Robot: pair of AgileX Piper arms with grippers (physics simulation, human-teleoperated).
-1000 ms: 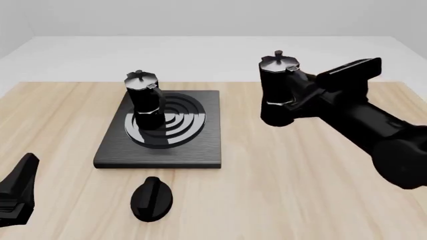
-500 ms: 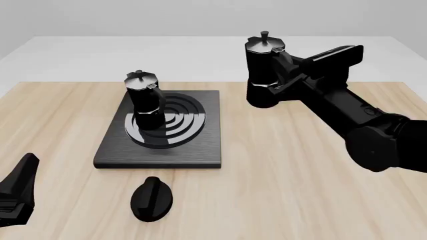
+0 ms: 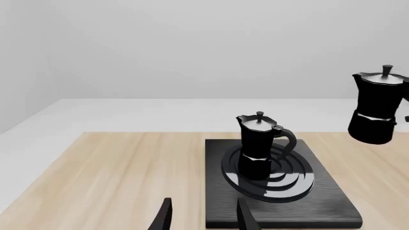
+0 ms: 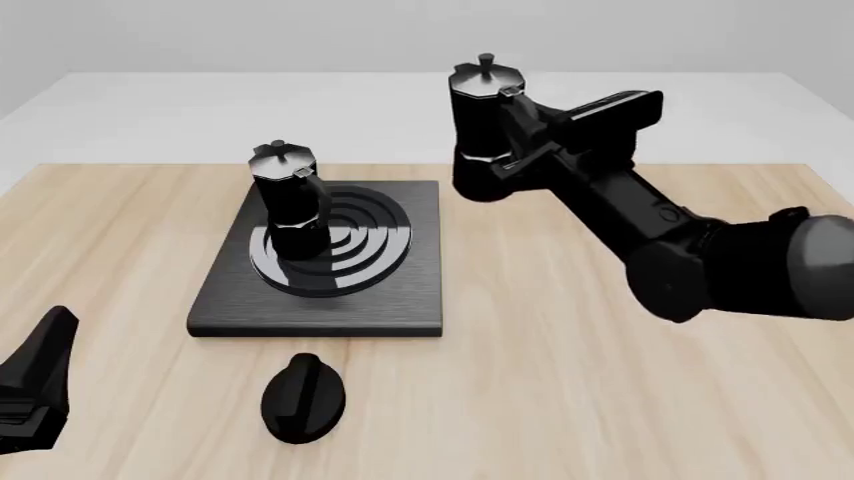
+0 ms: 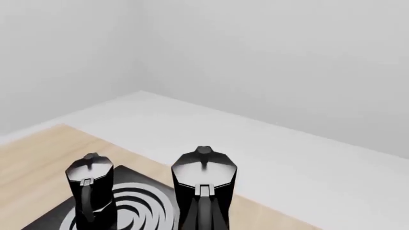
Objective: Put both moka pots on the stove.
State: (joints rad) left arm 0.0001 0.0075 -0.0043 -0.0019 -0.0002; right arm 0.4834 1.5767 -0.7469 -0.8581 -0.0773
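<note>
One moka pot (image 4: 291, 205) stands upright on the burner rings of the stove (image 4: 400, 290). It also shows in the left wrist view (image 3: 259, 146) and the right wrist view (image 5: 89, 189). My right gripper (image 4: 518, 140) is shut on the second moka pot (image 4: 481, 130) at its handle side. It holds the pot upright in the air, just right of the stove's far right corner. This pot also shows in the left wrist view (image 3: 377, 108) and the right wrist view (image 5: 204, 191). My left gripper (image 4: 34, 385) is open and empty, low at the front left, near the table's front edge.
A flat oval black knob (image 4: 303, 397) lies on the wooden table (image 4: 574, 380) just in front of the stove. The stove's right half (image 3: 332, 206) is bare. A white surface lies beyond the table's far edge.
My right arm has carried the second pot up and to the left, closer to the stove. The left arm and the pot on the stove have not moved.
</note>
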